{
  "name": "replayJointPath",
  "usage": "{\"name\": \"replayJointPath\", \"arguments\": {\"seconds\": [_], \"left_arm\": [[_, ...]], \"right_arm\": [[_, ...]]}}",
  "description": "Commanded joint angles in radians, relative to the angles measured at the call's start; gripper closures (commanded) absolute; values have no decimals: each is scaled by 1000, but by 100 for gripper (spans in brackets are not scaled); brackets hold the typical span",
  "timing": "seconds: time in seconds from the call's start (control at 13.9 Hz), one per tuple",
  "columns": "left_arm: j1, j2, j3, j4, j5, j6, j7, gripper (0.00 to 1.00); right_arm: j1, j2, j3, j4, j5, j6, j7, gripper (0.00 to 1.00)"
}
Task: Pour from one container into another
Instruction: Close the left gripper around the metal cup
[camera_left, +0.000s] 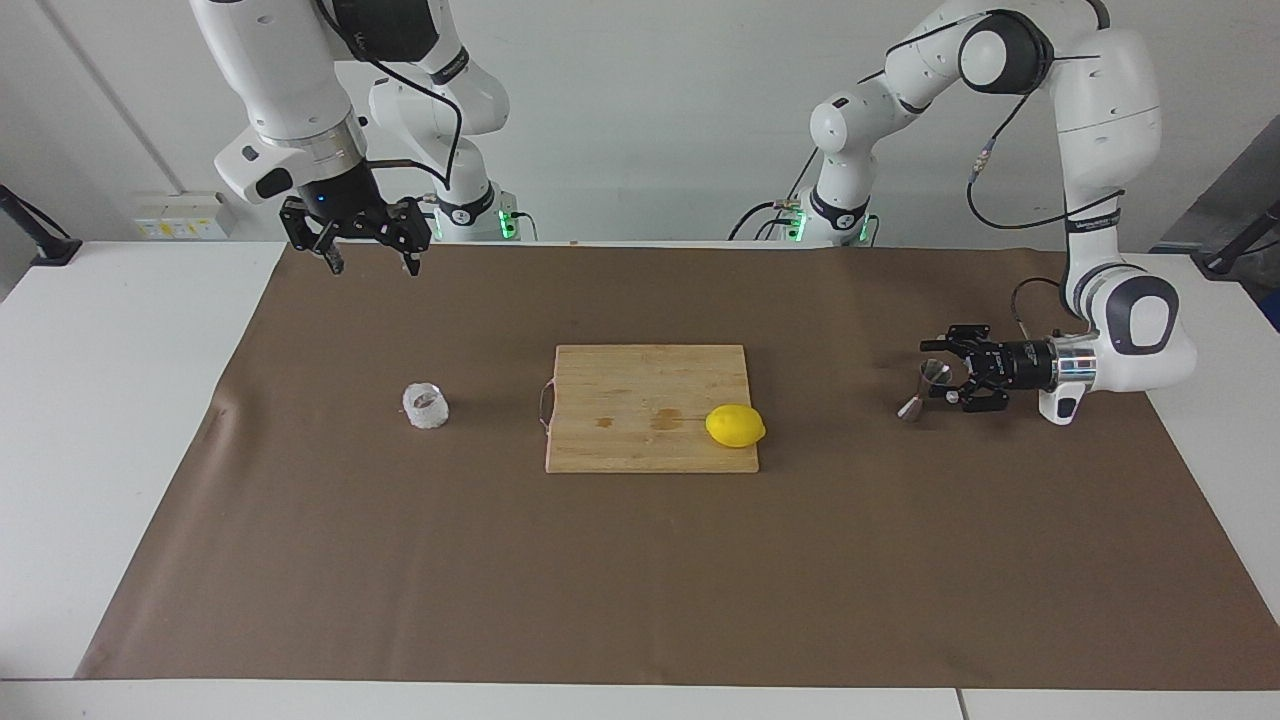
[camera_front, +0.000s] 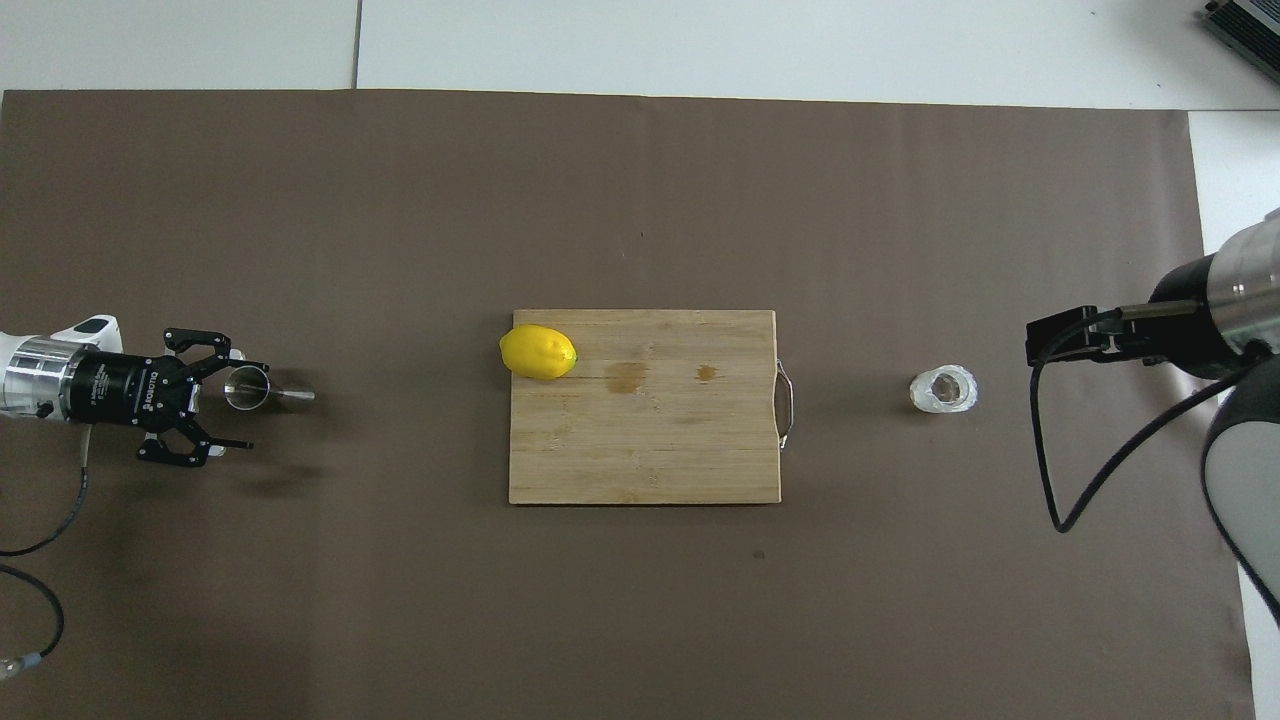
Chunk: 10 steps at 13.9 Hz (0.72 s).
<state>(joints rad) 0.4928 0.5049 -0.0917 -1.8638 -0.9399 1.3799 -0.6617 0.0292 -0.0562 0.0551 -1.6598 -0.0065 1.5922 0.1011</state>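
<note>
Facing view, left to right: right pincer (camera_left: 369, 252), open, waits upper left; frosted glass cup (camera_left: 426, 406) centre-left on the desk; steel jigger (camera_left: 925, 388) at right, flanked by the left pincer (camera_left: 944, 383), open, ungripped. Step: grasping the jigger; next, closing squarely.

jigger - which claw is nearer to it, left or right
Left. The left claw is right at the jigger, low over the mat at the left arm's end, fingers open around it. The right claw hangs high at the right arm's end of the table, waiting.
</note>
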Motion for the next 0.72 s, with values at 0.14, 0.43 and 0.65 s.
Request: {"name": "replayJointPath", "arguments": {"seconds": [0.14, 0.43, 0.65], "left_arm": [[15, -16, -13, -17, -23, 5, -12, 12], [15, -16, -13, -17, -37, 5, -24, 21], [15, -16, -13, -17, -37, 7, -24, 30]], "right_arm": [[-18, -21, 8, -18, 25, -8, -32, 0], [-18, -22, 6, -20, 25, -8, -32, 0], [-18, -22, 8, -18, 25, -8, -32, 0]]}}
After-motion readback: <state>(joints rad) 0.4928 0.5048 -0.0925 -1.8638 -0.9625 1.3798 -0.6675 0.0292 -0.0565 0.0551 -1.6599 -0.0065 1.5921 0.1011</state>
